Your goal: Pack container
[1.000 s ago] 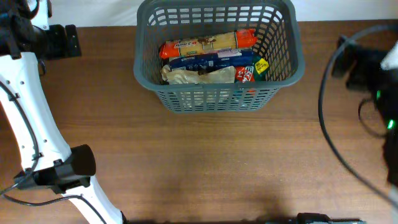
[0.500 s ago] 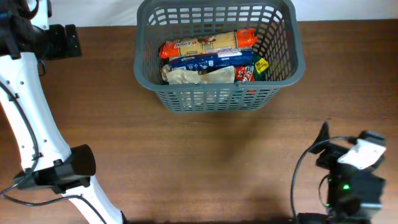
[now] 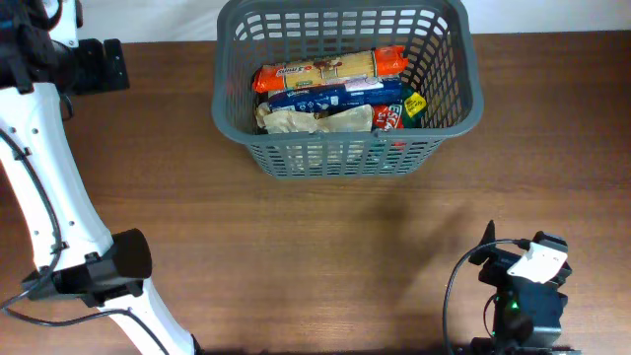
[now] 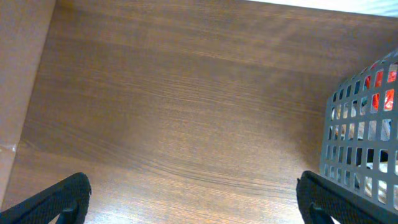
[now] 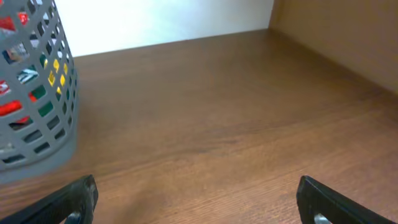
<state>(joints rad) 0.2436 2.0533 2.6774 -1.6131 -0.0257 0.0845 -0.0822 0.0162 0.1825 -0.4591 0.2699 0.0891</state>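
The container (image 3: 340, 158), a dark grey lattice basket, stands at the back middle of the wooden table. It holds an orange packet (image 3: 330, 67), a blue packet (image 3: 335, 96), a beige crumpled packet (image 3: 315, 120) and a red packet (image 3: 389, 116). My left gripper (image 4: 193, 193) is open and empty over bare table, left of the container (image 4: 367, 143). In the overhead view it sits at the far left back (image 3: 99, 65). My right gripper (image 5: 199, 193) is open and empty, low over the table, right of the container (image 5: 37, 93). The right arm (image 3: 523, 286) is at the front right.
The left arm's white links (image 3: 44, 187) run along the table's left side down to the front left corner. A black cable (image 3: 455, 286) loops beside the right arm. A white wall lies behind the table's back edge.
The right arm has swung from the right edge near the back down to the front right corner. The left arm and the container's contents have not moved.
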